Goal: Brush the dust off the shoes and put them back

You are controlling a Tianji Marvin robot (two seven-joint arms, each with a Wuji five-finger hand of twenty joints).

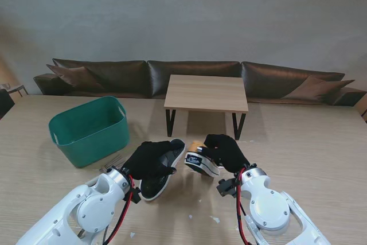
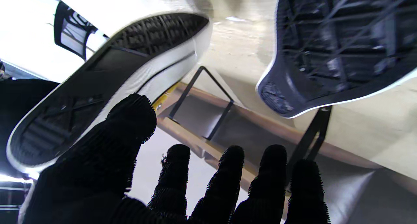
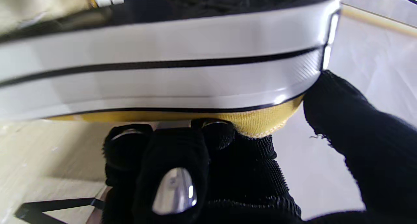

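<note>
- A pale wooden table [image 1: 321, 142] fills the stand view; a dark brown sofa [image 1: 189, 76] runs along the grey wall behind.
- A small wooden side table [image 1: 206, 93] stands on the tabletop, a green basket [image 1: 89, 130] to its left.
- The left hand [image 1: 150, 159] rests over a black shoe [image 1: 166, 170] lying on the table; its wrist view shows the fingers [image 2: 224, 181] spread, so it is not gripping.
- The right hand [image 1: 226, 150] clamps the second shoe [image 1: 200, 162] (white sole, black stripe), lifted and tilted, just right of the first.
- Yellow cloth [image 3: 260, 121] sits between sole and fingers.
</note>
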